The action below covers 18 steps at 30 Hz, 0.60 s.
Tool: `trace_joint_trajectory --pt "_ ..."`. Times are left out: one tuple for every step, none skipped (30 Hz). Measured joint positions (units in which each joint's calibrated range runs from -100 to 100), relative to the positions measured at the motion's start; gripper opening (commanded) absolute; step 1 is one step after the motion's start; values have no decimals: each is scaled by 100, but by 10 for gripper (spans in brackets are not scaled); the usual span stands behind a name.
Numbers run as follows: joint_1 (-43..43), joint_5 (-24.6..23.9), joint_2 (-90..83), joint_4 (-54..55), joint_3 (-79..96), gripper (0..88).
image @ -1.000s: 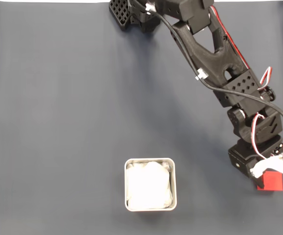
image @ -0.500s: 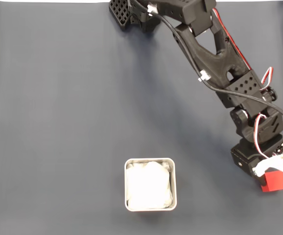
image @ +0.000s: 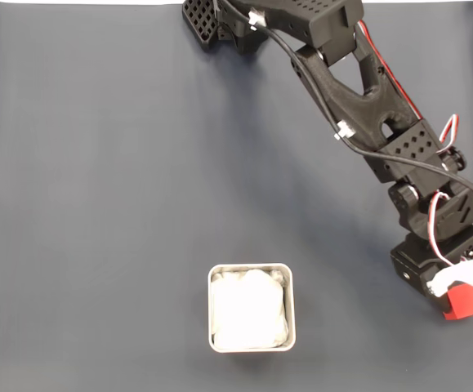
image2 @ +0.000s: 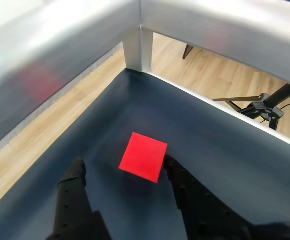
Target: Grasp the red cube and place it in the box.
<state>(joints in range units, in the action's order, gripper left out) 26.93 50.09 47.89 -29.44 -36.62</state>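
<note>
The red cube [image2: 143,156] lies on the dark mat between my black fingers. It is close against the right finger [image2: 177,175], and a gap separates it from the left finger [image2: 74,175]. My gripper [image2: 123,166] is open around it. In the fixed view the cube [image: 466,303] sits at the far right edge, partly under the gripper [image: 455,296] and the wrist. The box [image: 251,267], light grey metal with a white wrinkly lining [image: 248,309], stands well to the left of the cube near the bottom middle.
The arm [image: 359,90] stretches from its base at the top centre down to the right. In the wrist view a silver metal frame [image2: 134,30] borders the mat's edge just beyond the cube, with wooden floor behind. Open mat lies between the cube and the box.
The arm has reached a little further toward the lower right. The cube has shifted slightly right and turned a bit under the gripper. The box has not moved.
</note>
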Motion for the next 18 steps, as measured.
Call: trace_joint_trajectory --pt "0 0 17 0 -36 365" --pt "7 0 43 0 -72 365" --pt "22 0 69 0 -108 365" --pt "22 0 87 0 -118 365" --pt "30 0 104 0 -145 365" --pt "30 0 113 0 -172 364" --pt "30 0 113 0 -181 363" --pt "30 0 113 0 -181 362" --pt "30 0 113 0 -190 361" --pt "30 0 113 0 -217 361" --pt "30 0 113 0 -244 361" --pt "30 0 130 0 -271 361" --pt "30 0 165 0 -316 361" --pt "45 0 200 0 -362 361" --pt "52 0 226 0 -389 361" --pt "52 0 261 0 -398 361" --pt "59 0 278 0 -398 361" --pt "59 -10 295 0 -398 360"
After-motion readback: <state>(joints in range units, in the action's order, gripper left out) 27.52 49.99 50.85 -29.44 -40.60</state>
